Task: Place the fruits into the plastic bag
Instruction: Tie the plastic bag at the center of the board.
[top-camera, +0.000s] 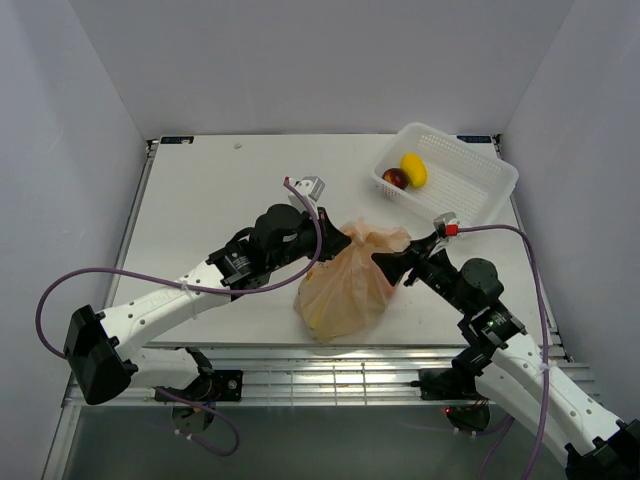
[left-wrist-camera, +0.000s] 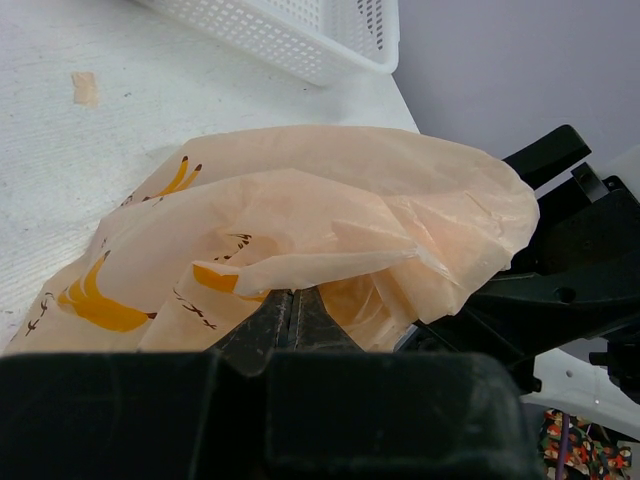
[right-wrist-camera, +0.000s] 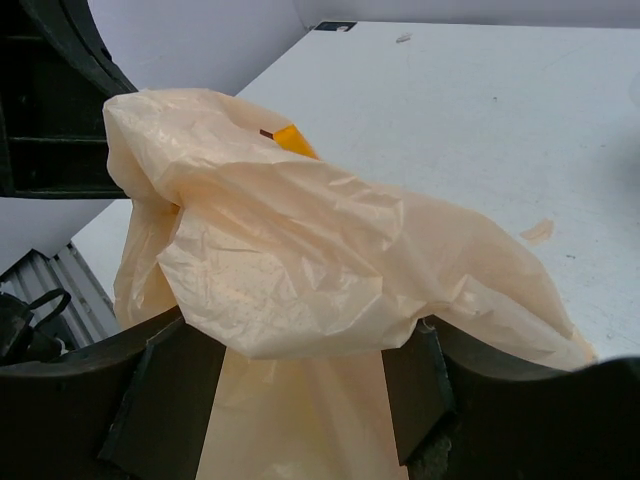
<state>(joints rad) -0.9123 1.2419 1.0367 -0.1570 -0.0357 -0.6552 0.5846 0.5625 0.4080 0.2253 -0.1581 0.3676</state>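
**Bag mouth readied, fruit not yet fetched**

The plastic bag (top-camera: 345, 285) is hanging by its top above the worktop (top-camera: 220, 190), between both arms. Its near-left edge is pinched in the closed left pincer (top-camera: 338, 240). The right pincer (top-camera: 385, 260) is set at the opposite edge, jaws apart, with film bulging between them unclamped. Opening the mouth is judged the step in hand, and a firm hold on that right rim is called for next. A dark-red fruit (top-camera: 394, 178) and a yellow fruit (top-camera: 414, 169) lie in the white basket (top-camera: 480, 165), well apart from both pincers.

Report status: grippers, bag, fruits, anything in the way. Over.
Left gripper shut on thin translucent peach-orange plastic bag. Right gripper open, bag film between its jaws. Yellow fruit, dark-red fruit lie in white lattice plastic basket, unbagged.
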